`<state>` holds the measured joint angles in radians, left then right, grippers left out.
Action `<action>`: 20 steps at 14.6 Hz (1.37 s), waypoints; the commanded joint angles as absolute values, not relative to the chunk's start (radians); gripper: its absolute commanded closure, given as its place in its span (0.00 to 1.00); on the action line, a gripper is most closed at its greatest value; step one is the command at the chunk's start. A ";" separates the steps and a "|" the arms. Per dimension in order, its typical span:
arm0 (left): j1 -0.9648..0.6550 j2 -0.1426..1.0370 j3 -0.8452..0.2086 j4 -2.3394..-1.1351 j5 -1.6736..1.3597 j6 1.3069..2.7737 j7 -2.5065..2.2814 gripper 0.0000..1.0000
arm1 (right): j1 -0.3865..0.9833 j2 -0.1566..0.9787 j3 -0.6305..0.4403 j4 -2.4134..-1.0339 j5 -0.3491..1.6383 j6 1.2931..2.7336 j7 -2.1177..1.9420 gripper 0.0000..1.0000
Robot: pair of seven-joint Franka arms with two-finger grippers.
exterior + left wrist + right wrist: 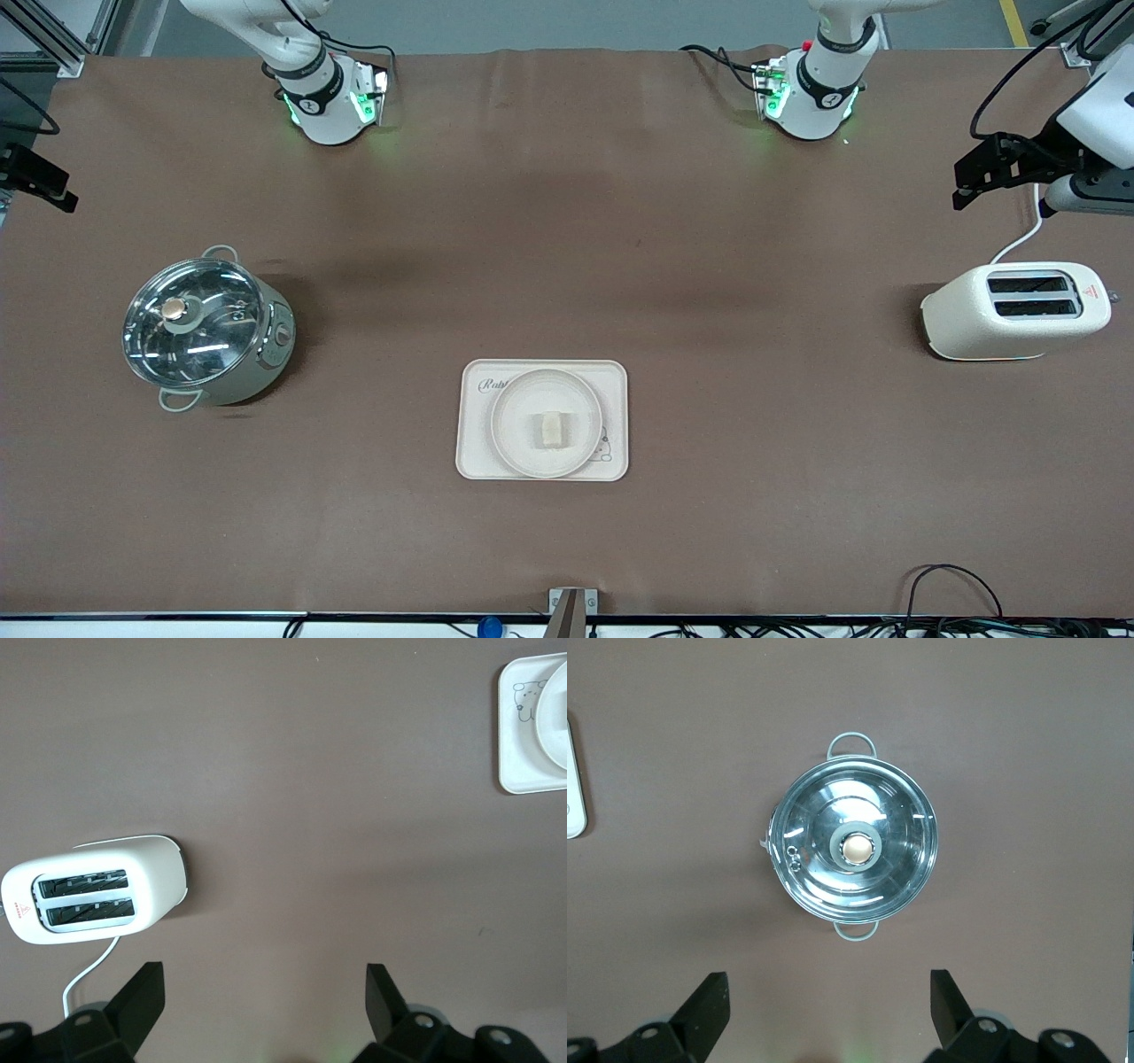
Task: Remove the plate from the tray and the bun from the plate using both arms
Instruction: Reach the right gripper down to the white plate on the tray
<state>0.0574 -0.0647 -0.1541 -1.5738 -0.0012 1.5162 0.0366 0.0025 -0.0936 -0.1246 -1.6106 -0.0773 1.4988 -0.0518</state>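
Front view is showing you the bun [550,431] sitting on the plate [515,440] on the tray [472,425] near the middle of the bench, while the left claw [264,1003] and right claw [830,1008] are hanging spread.

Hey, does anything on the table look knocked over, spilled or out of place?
Nothing stands out. The bun sits on the plate, the plate on the tray. The lidded pot and toaster stand upright, nothing spilled.
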 commanded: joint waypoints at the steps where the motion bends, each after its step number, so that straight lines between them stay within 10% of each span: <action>1: 0.064 -0.060 -0.161 -1.554 -0.008 1.494 0.037 0.00 | 0.009 -0.106 -0.123 -1.620 -0.097 1.496 -0.049 0.00; 14: 0.066 -0.038 -0.161 -1.542 -0.006 1.494 0.046 0.00 | 0.093 -0.100 -0.123 -1.635 0.015 1.482 0.052 0.00; 20: 0.061 -0.026 -0.161 -1.543 -0.005 1.496 0.034 0.00 | 0.208 0.105 -0.123 -1.709 0.280 1.753 0.173 0.00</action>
